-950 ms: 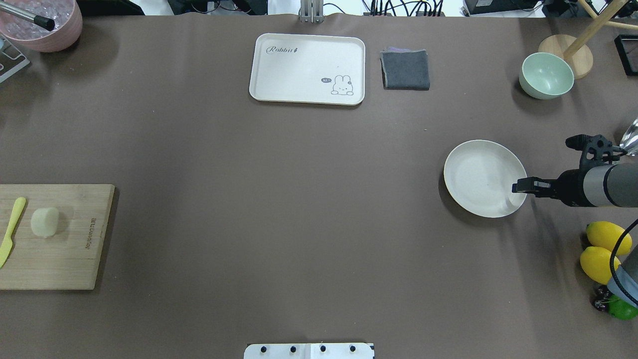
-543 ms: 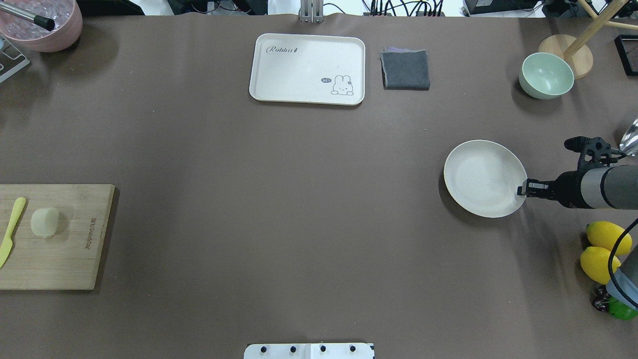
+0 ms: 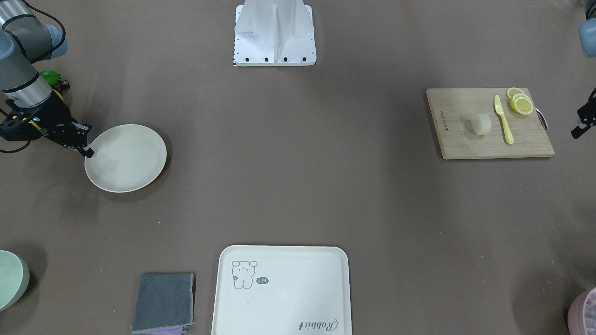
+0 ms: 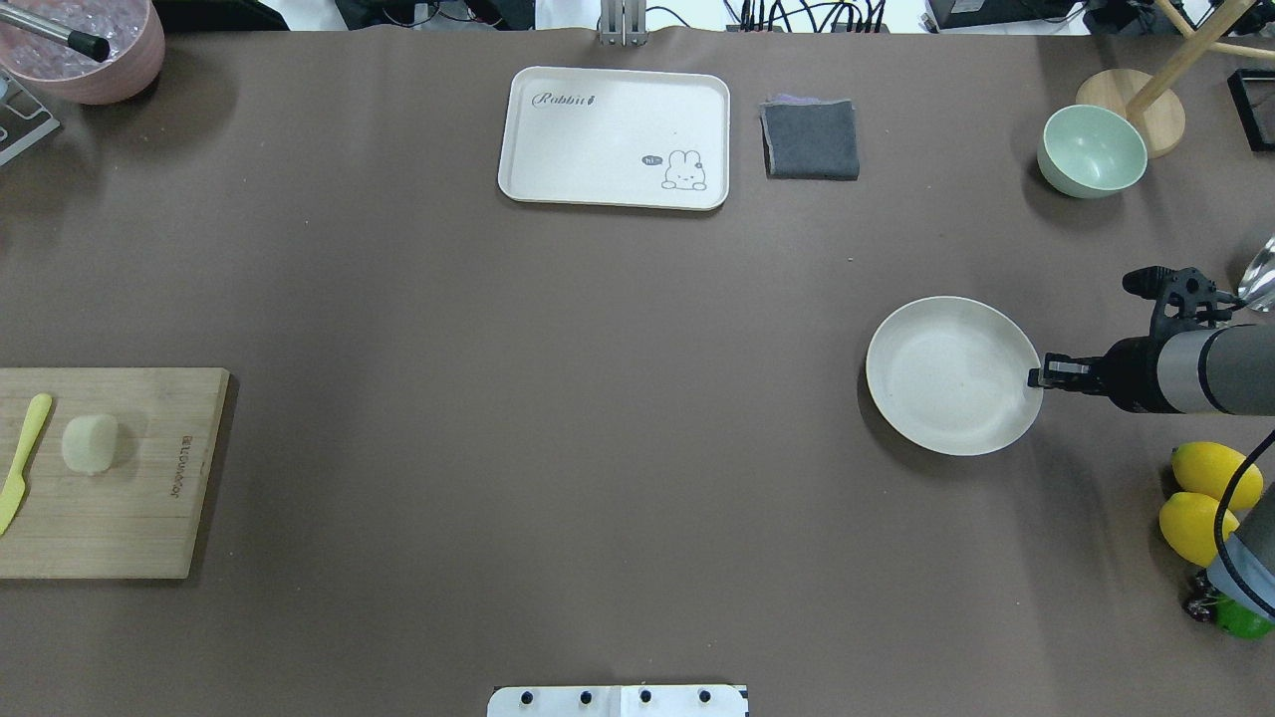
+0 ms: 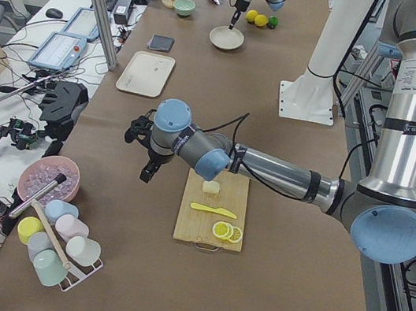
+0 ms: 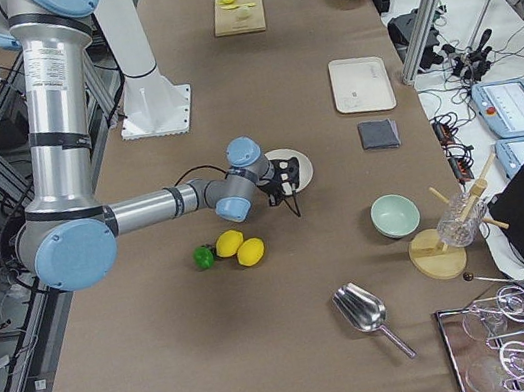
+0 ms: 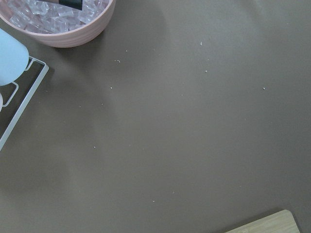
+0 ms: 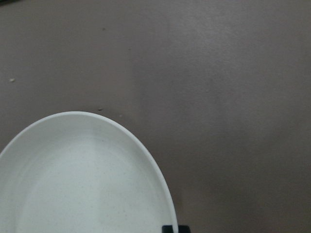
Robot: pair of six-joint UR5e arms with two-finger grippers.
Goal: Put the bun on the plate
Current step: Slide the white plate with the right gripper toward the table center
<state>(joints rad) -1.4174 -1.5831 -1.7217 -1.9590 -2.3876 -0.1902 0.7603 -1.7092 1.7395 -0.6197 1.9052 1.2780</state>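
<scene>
Change: the plate (image 4: 946, 383) now lies a little further left and nearer the robot than half a second ago. The right gripper (image 4: 1036, 377) has barely shifted and still sits at the plate's right rim. Its fingers look close together there, one dark tip just outside the rim in the right wrist view. Cannot tell whether they pinch the rim.

Unchanged: the bun (image 4: 90, 444) rests on the wooden cutting board (image 4: 139, 498) at the far left of the table (image 4: 548, 398), just beside the yellow knife (image 4: 22, 458). Lemon slices (image 3: 520, 102) lie past the knife, at the board's corner.

The left gripper (image 3: 584, 122) hovers beyond the board's outer edge. It is cut off by the frame, so its opening cannot be told.

Room: a broad stretch of brown tabletop runs between board and plate. The tray (image 4: 613, 137), grey cloth (image 4: 810, 139) and green bowl (image 4: 1092, 151) lie along the far side. Two lemons (image 4: 1200, 498) lie near right of the plate, well apart from its rim.
</scene>
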